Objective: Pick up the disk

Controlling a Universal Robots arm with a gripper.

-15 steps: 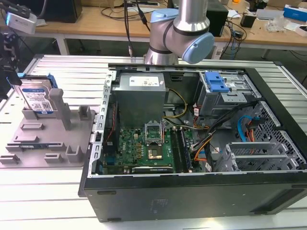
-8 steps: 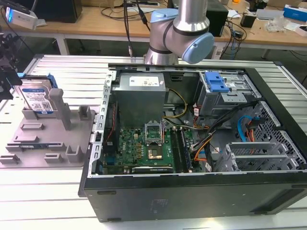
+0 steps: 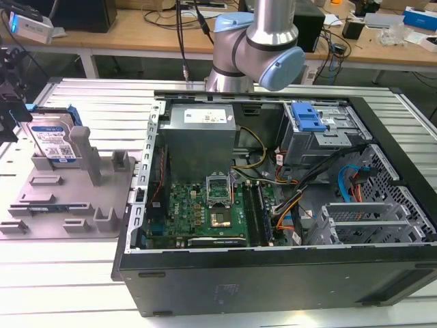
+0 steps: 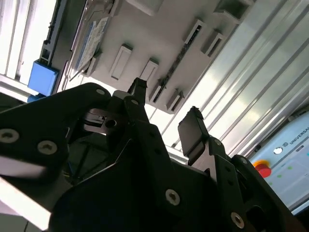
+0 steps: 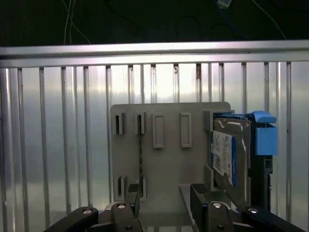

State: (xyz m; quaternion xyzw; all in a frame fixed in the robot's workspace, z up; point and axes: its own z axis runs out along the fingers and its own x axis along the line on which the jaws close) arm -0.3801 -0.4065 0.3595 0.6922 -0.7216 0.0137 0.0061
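Observation:
The disk is a silver hard drive with a white-and-blue label and blue side rails. It stands on edge in a slot of the grey fixture at the exterior view's left. In both wrist views my gripper is open, and nothing lies between its black fingers. It hovers over the fixture plate, beside the disk and apart from it. In the second wrist view the disk sits at the fixture's far end. Black wrist hardware shows at the exterior view's left edge, close to the disk.
An open computer case with motherboard, cables and a blue-handled drive cage takes up the exterior view's middle and right. The ribbed aluminium table carries both case and fixture. The arm rises behind the case. A red button sits beyond the table.

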